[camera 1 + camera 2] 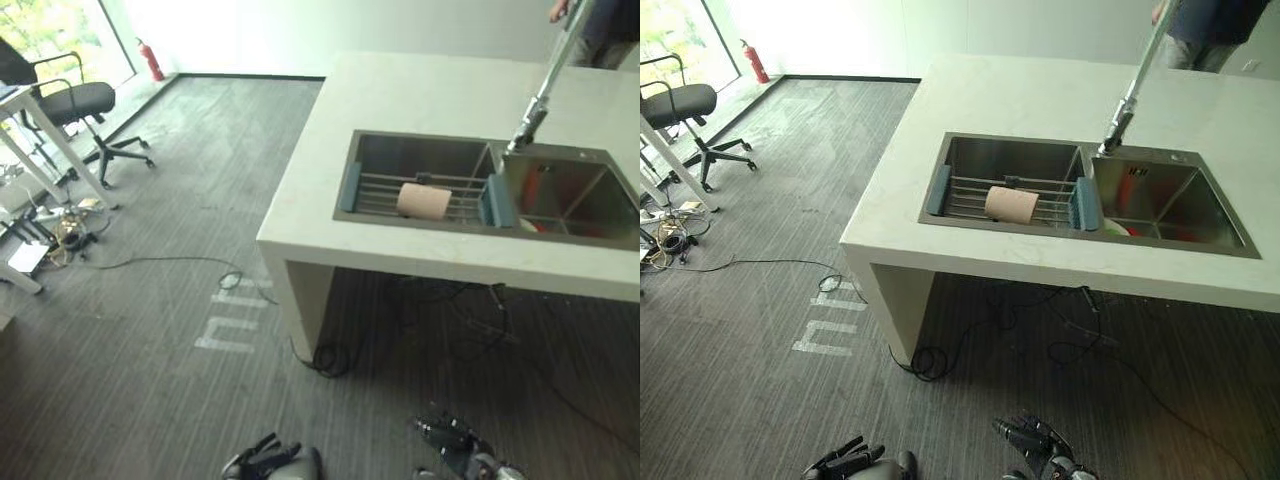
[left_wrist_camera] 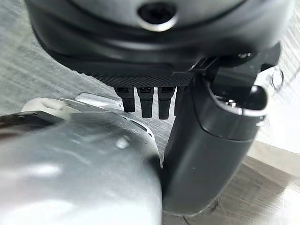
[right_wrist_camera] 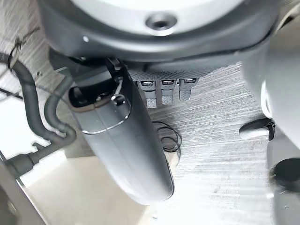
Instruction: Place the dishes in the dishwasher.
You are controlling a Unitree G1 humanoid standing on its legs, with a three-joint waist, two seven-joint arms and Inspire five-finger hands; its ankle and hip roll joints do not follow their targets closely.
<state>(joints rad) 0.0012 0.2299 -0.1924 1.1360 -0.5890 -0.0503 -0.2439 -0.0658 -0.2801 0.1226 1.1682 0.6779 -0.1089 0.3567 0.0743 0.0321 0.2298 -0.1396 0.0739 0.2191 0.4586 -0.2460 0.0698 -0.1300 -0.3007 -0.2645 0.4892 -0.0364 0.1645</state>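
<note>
A beige cup [image 1: 424,200] lies on its side on a wire rack [image 1: 375,192] across the left basin of a steel sink [image 1: 346,186] set in a white counter [image 1: 420,90]. In the right basin, red and white dishes [image 1: 1118,229] show partly behind the divider. My left hand [image 1: 262,462] and right hand [image 1: 455,438] hang low over the floor, well short of the counter. Each hand is open and holds nothing, with its thumb [image 2: 211,140] [image 3: 126,140] standing out and its fingers [image 2: 145,101] [image 3: 161,91] straight.
A tall faucet [image 1: 540,95] rises behind the sink. A person [image 1: 600,25] stands at the counter's far right corner. An office chair [image 1: 75,100], white desk legs [image 1: 55,140] and a red fire extinguisher [image 1: 152,62] stand at the far left. Grey striped floor lies between.
</note>
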